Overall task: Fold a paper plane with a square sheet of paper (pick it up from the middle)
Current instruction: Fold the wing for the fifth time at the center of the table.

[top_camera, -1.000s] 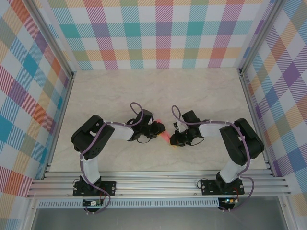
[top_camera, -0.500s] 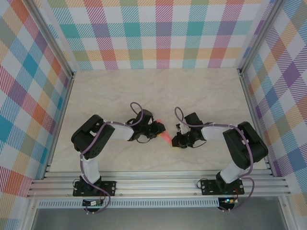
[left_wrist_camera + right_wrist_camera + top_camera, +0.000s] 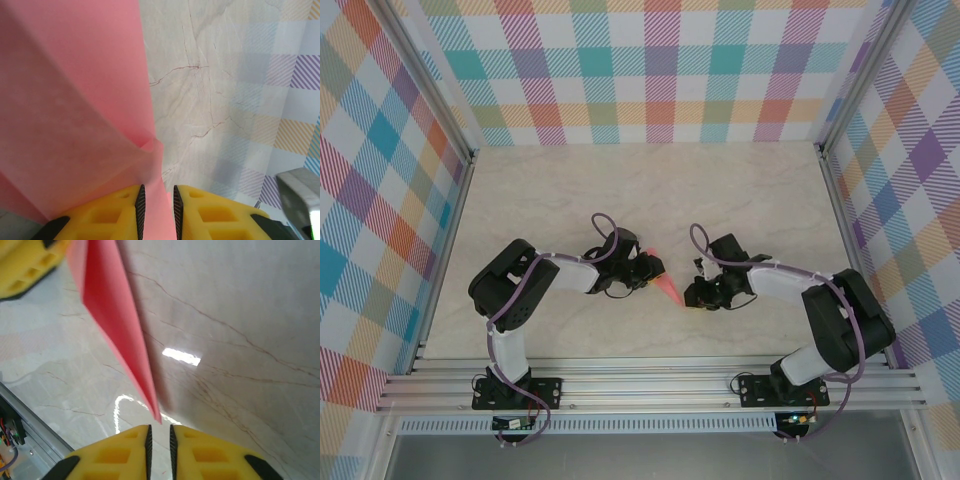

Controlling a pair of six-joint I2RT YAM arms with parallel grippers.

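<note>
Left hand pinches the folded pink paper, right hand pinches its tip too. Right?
No. The left hand does pinch the pink paper, but the right hand holds nothing: in the right wrist view the paper's tip stops just short of its fingers, whose gap is bare.

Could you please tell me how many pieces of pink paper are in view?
1: a pointed, folded salmon-pink paper, pinched in the left gripper above the marble table, its tip just short of the right gripper.

Marbled tabletop (image 3: pixel 620 190); plaid walls (image 3: pixel 660 60) around; aluminium rails (image 3: pixel 650 385) near edge.
</note>
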